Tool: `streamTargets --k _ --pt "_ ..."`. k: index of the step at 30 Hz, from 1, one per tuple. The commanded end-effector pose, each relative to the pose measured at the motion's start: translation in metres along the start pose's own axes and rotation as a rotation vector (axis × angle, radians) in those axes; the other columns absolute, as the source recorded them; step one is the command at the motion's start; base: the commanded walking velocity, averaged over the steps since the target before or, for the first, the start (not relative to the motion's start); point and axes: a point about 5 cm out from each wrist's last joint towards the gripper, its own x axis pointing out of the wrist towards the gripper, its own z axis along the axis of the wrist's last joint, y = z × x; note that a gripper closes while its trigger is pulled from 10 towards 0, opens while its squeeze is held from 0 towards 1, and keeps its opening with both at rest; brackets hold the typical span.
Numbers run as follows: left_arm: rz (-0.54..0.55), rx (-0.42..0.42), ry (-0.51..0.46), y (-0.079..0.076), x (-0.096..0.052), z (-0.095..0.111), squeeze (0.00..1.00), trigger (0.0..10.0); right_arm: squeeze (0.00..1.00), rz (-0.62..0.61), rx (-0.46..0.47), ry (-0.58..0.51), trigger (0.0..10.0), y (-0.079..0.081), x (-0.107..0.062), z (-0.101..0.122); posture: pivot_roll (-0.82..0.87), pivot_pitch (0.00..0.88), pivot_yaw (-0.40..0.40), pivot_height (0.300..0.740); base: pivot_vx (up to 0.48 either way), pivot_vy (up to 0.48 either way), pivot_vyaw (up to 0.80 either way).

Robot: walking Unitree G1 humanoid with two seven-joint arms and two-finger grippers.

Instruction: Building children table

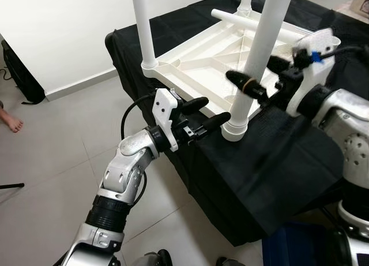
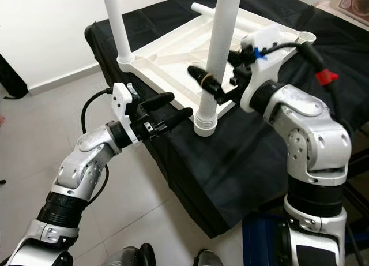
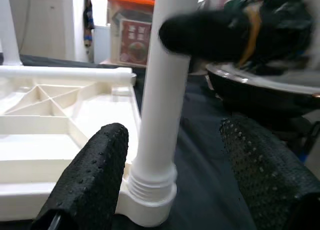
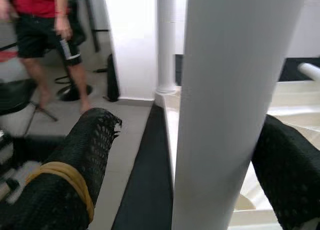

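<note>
Jaws of both grippers gape beside the unlabelled white leg (image 1: pixel 253 64).

table leg (image 1: pixel 253 64) between right hand (image 1: pixel 262 75) fingers

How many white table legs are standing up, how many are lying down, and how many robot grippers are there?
Legs standing up: 3 (near leg, left leg, far leg)
Legs lying down: 1
Grippers: 2 (left gripper, right gripper)
Total: 6
</note>
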Motion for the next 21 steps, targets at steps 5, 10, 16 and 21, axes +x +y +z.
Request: streamTargets --k 5,10,16,21 --pt "-0.025 -0.021 0.112 -0.014 -0.049 -0.004 0.0 10.0 0.0 0.1 -0.055 0.017 10.0 -0.002 0.012 -0.013 -0.05 0.16 0.026 0.74 0.0 0.0 0.0" --pt "0.022 -0.009 0.187 -0.019 -0.077 -0.008 0.0 10.0 0.0 0.119 -0.086 0.035 10.0 -0.002 0.018 -0.022 -0.03 0.155 0.027 0.74 0.0 0.0 0.0" --pt "0.129 -0.003 0.263 -0.026 -0.102 -0.018 0.0 10.0 0.0 0.153 -0.119 0.058 10.0 0.003 0.026 -0.039 -0.01 0.154 0.028 0.74 0.0 0.0 0.0" --pt "0.176 -0.034 0.304 -0.04 -0.117 -0.022 0.0 10.0 0.0 0.193 -0.114 0.067 10.0 0.002 0.027 -0.047 0.01 0.161 0.019 0.74 0.0 0.0 0.0"
